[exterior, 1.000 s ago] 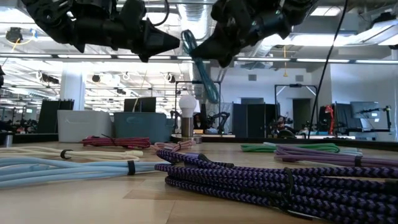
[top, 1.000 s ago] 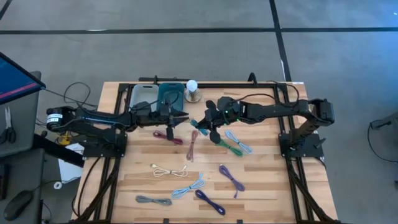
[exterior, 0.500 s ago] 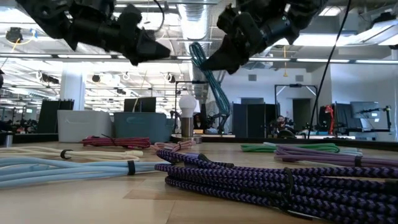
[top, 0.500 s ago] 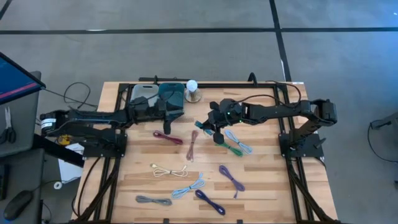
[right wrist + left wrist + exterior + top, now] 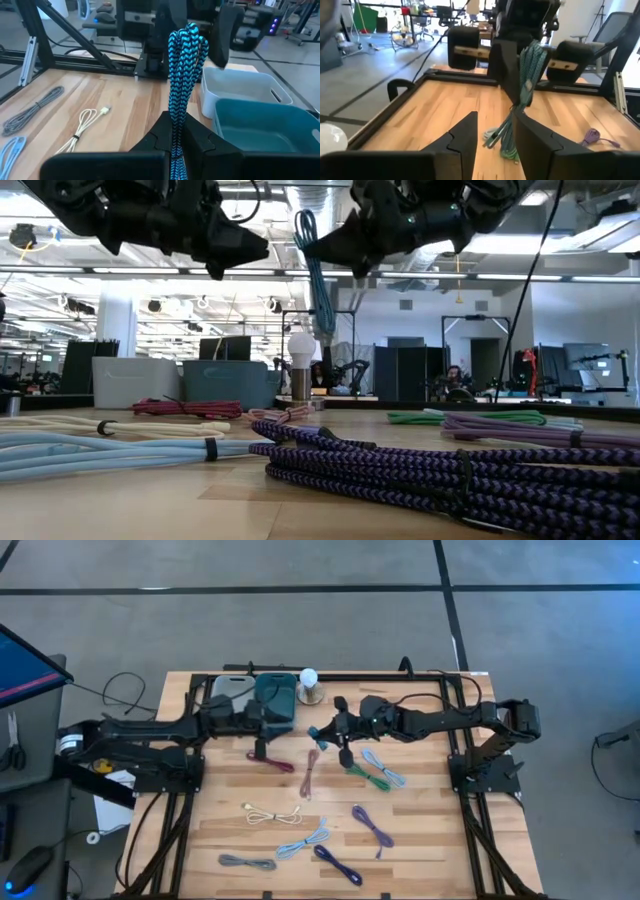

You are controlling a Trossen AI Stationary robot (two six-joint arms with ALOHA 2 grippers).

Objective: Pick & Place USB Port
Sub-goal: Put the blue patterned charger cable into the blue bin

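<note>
1. The teal cable was a light, soft bundle with a braided skin – it looked easy to grip but floppy, so any loose end would swing. It hung in the air above the surface, near the teal bin.
2. The right end effector was clamped on the cable's upper part, fingers together around the strands. I judged the middle of the bundle, where the strands lie close, to be the best place to take hold; a grip on one loop might let the rest slip out.
3. The left end effector stood with fingers apart, holding nothing, just beside the hanging cable.
4. The high view showed both arms meeting over the back of the surface and the other cables lying apart from them – the wrist views did not.
5. The right wrist view showed the clamp itself and the white bin beside the teal one; the low view showed the cable dangling.
</note>
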